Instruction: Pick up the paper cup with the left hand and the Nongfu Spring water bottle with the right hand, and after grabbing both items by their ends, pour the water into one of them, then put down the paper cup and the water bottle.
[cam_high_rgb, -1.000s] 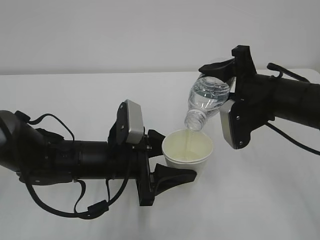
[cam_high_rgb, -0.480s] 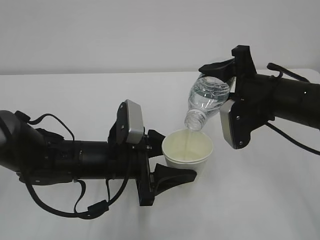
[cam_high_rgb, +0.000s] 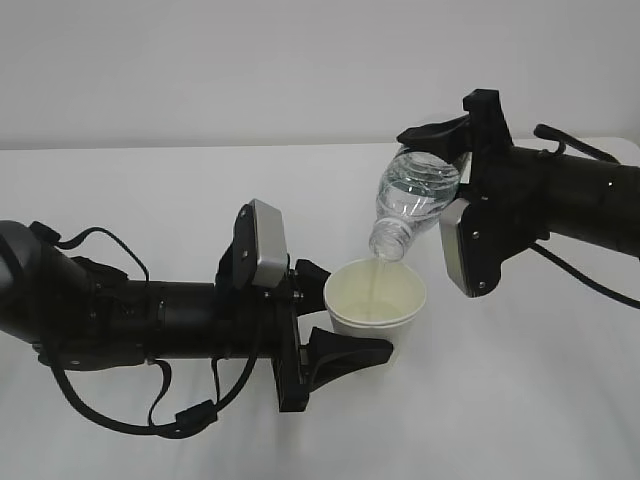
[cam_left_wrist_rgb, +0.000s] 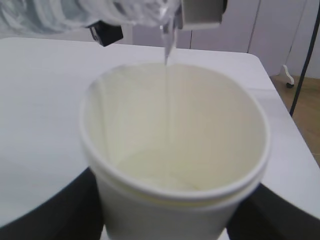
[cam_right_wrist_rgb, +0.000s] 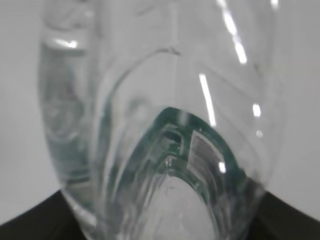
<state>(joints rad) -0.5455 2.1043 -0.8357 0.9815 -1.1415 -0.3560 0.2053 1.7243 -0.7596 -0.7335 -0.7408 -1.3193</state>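
With your left hand (cam_high_rgb: 335, 325) clamped round the paper cup (cam_high_rgb: 376, 309) and your right hand (cam_high_rgb: 448, 168) gripping the tipped bottle (cam_high_rgb: 412, 201) just above its rim, any sideways drift sends the thin stream of water (cam_left_wrist_rgb: 169, 100) onto the table (cam_high_rgb: 150, 200).

The left hand (cam_high_rgb: 335, 315) is gripping the paper cup (cam_high_rgb: 375, 310) above the white table (cam_high_rgb: 150, 200). The right hand (cam_high_rgb: 440, 165) is tilting the bottle (cam_high_rgb: 412, 200) neck-down, and water (cam_high_rgb: 375, 280) is streaming into the cup.
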